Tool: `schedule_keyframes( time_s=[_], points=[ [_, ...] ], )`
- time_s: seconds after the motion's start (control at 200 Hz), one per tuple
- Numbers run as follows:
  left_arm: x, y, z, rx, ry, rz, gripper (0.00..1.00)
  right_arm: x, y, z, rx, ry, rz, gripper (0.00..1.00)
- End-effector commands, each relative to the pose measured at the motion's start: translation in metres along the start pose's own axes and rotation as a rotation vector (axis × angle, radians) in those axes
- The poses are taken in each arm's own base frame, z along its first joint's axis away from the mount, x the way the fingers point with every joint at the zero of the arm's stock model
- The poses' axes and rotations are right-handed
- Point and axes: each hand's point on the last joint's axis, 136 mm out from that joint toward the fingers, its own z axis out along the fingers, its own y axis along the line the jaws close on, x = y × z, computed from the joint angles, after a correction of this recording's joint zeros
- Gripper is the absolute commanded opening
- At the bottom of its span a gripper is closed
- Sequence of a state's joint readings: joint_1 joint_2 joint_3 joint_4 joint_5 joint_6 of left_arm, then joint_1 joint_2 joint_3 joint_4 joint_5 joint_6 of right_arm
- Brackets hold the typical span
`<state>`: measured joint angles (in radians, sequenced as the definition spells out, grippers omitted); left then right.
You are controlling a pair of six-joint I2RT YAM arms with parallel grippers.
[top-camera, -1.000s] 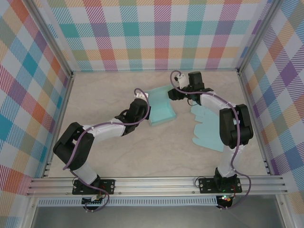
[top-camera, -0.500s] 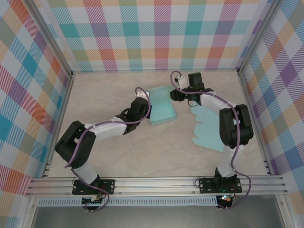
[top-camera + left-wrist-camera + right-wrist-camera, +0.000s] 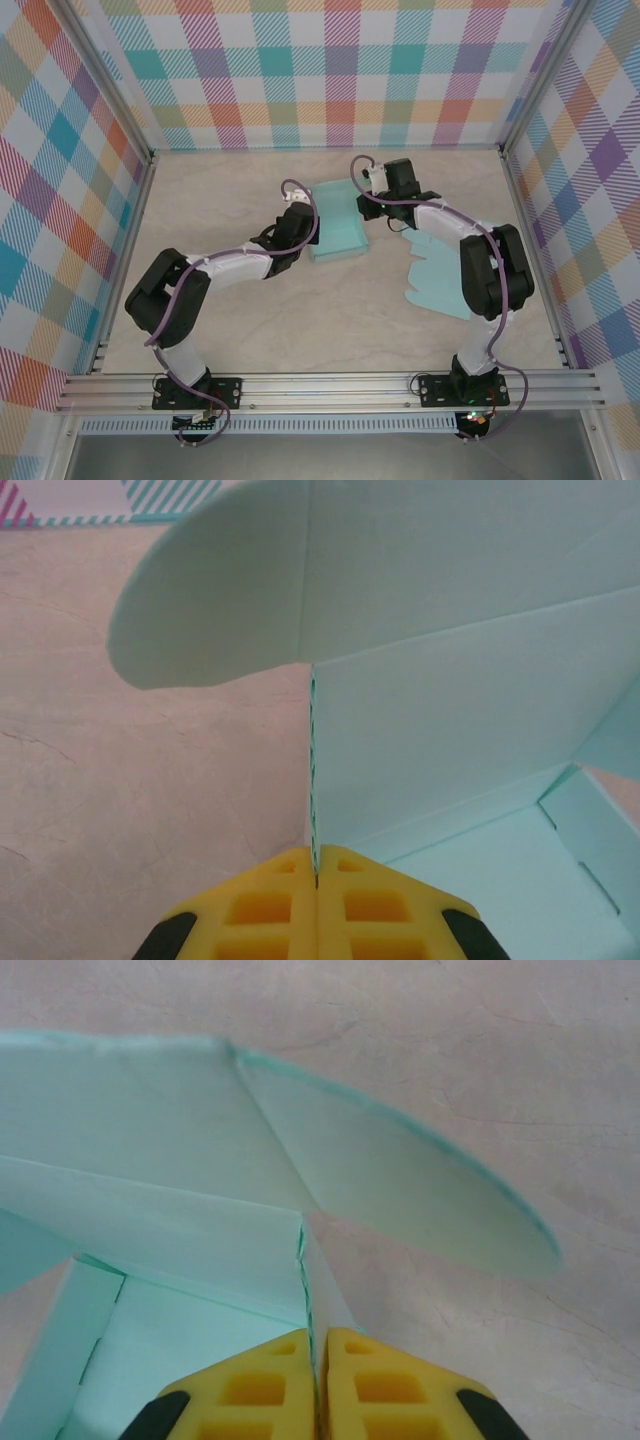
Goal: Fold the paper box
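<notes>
Smooth matt card on the paper box (image 3: 338, 232), thin and crisply creased. Moulded yellow plastic, faintly glossy, on the left gripper (image 3: 316, 870) and right gripper (image 3: 317, 1345). Matt stone-look table (image 3: 300, 320); brushed metal rail (image 3: 330, 384).

Top camera: high, behind, looking down on whole table (image 3: 300, 330). Wrist cameras: very close, facing opposite walls of the same paper box (image 3: 450, 710).

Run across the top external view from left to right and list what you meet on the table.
left claw, pinching a wall → paper box, partly folded up → right claw, pinching the opposite wall → flat paper sheet, not yet folded
</notes>
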<state>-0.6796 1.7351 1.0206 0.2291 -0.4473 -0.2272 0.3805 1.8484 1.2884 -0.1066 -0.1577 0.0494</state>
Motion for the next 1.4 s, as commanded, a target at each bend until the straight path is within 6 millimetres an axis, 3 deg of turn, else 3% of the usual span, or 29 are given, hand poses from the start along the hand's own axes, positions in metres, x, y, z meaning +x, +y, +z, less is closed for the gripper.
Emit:
schedule_keyframes(
  time_s=[0.0, 0.445, 0.68, 0.93, 1.11, 1.395],
  points=[
    [-0.011, -0.015, -0.002, 0.012, -0.023, -0.065, 0.00, -0.006, 0.019, -0.006, 0.005, -0.028, 0.042, 0.06],
    [-0.002, -0.018, 0.001, -0.017, -0.063, -0.150, 0.00, -0.003, 0.043, -0.010, 0.049, -0.143, 0.026, 0.02],
    [-0.019, -0.032, 0.010, 0.006, -0.091, -0.171, 0.00, -0.025, 0.044, -0.013, 0.084, -0.243, -0.008, 0.00],
    [-0.032, -0.045, 0.021, 0.027, -0.116, -0.162, 0.00, -0.048, 0.036, -0.002, 0.145, -0.300, -0.069, 0.00],
    [-0.022, -0.046, 0.027, 0.033, -0.104, -0.178, 0.00, -0.044, 0.033, 0.008, 0.149, -0.312, -0.036, 0.01],
    [-0.003, -0.038, 0.026, 0.017, -0.069, -0.181, 0.00, -0.017, 0.041, 0.018, 0.156, -0.297, 0.012, 0.03]
  ],
)
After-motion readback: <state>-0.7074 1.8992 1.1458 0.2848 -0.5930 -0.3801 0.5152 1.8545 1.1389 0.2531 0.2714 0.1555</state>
